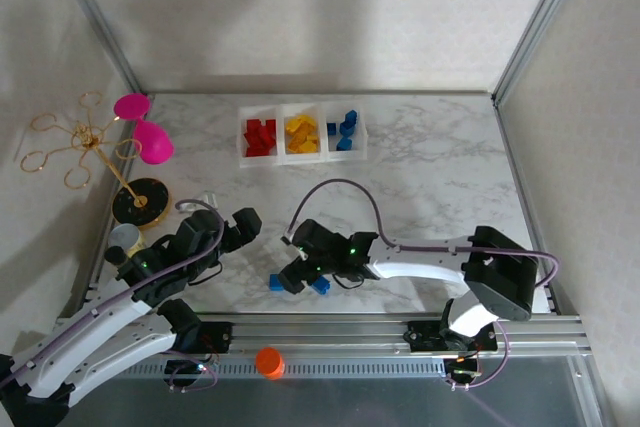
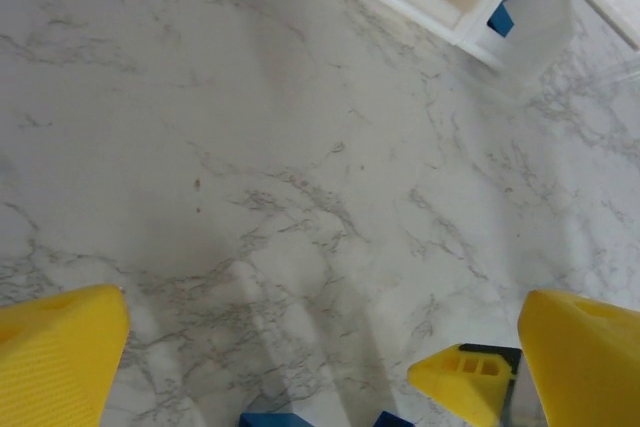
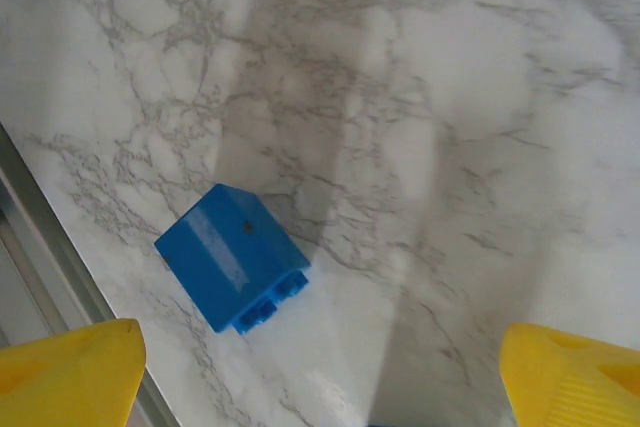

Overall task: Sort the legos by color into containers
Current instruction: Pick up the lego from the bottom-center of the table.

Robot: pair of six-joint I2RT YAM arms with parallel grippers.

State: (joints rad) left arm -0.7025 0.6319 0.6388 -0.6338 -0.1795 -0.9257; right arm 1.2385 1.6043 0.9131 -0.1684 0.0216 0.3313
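The containers (image 1: 303, 156) stand in a row at the back: red legos (image 1: 260, 136) on the left, yellow legos (image 1: 302, 133) in the middle, blue legos (image 1: 346, 129) on the right. Two loose blue legos (image 1: 276, 283) (image 1: 321, 286) lie near the front edge. My right gripper (image 1: 297, 273) hovers open just above them. In the right wrist view one blue lego (image 3: 232, 257) lies on its side left of the gap, and the right gripper (image 3: 320, 372) holds nothing. My left gripper (image 1: 243, 226) (image 2: 325, 352) is open and empty over bare marble, left of the legos.
A pink goblet (image 1: 150, 142) and a gold wire stand (image 1: 80, 137) on a black base (image 1: 140, 200) occupy the left side. An orange cap (image 1: 268, 360) rests on the front metal rail (image 1: 400, 329). That rail's edge (image 3: 30, 217) runs close to the blue lego.
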